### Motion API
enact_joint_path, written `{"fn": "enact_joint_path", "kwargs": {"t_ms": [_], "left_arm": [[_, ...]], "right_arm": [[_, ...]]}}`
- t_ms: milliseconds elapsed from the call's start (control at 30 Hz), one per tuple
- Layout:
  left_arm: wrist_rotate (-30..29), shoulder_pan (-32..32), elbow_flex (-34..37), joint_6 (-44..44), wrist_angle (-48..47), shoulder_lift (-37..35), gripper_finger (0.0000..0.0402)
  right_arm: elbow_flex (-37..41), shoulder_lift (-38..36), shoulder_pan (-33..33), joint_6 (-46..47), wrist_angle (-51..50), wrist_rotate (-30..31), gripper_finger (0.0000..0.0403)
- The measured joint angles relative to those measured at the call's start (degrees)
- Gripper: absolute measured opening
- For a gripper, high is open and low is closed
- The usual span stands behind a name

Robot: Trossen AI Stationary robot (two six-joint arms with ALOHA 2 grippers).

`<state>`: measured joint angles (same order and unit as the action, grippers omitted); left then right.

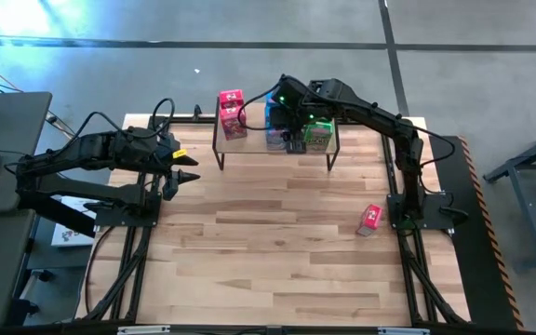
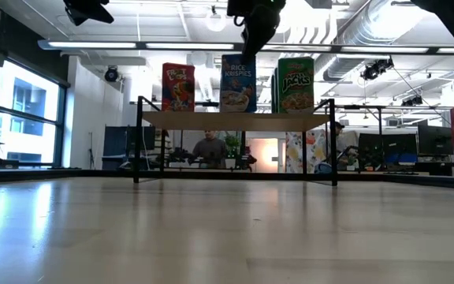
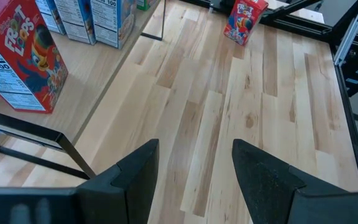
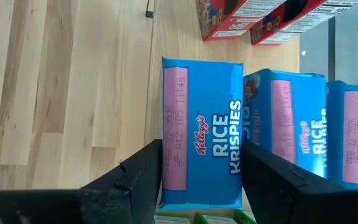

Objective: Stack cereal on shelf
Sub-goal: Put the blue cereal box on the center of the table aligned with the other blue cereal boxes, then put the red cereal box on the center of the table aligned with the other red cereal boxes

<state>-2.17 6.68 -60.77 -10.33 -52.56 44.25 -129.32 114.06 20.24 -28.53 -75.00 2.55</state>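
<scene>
While the right gripper (image 4: 197, 180) hangs over the shelf (image 1: 275, 147) at twelve o'clock, its fingers part-open astride a blue cereal box (image 4: 202, 134) without clamping, the left gripper (image 1: 188, 169) waits at nine o'clock, fingers half-spread. One red box (image 1: 371, 218) lies on the tabletop (image 1: 268, 251) at three o'clock.

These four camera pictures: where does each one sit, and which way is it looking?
High view: overhead, straight down on the table, both arms showing.
Low view: at tabletop height, level toward the shelf; arms enter from above.
Left wrist view: past the open left gripper at bare planks.
Right wrist view: the right gripper straddles a blue Rice Krispies box.
Shared: high and left wrist views both show the red Froot Loops box lying apart.
</scene>
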Motion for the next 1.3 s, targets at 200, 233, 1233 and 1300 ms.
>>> {"fn": "enact_joint_path", "kwargs": {"t_ms": [200,233,1233,1300], "left_arm": [[-0.01,-0.01,0.0,0.0,0.0,0.0,0.0196],[0.0,0.0,0.0,0.0,-0.01,0.0,0.0196],[0.0,-0.01,-0.02,0.0,0.0,0.0,0.0196],[-0.01,0.0,-0.02,0.0,0.03,-0.02,0.0196]], "right_arm": [[0.0,0.0,-0.01,0.0,0.31,0.0,0.0194],[0.0,0.0,-0.01,-0.01,0.32,0.0,0.0196],[-5.14,-2.79,-2.24,6.85,-0.93,2.11,0.0242],[-5.68,-3.53,-2.34,8.32,-2.23,2.72,0.0242]]}}
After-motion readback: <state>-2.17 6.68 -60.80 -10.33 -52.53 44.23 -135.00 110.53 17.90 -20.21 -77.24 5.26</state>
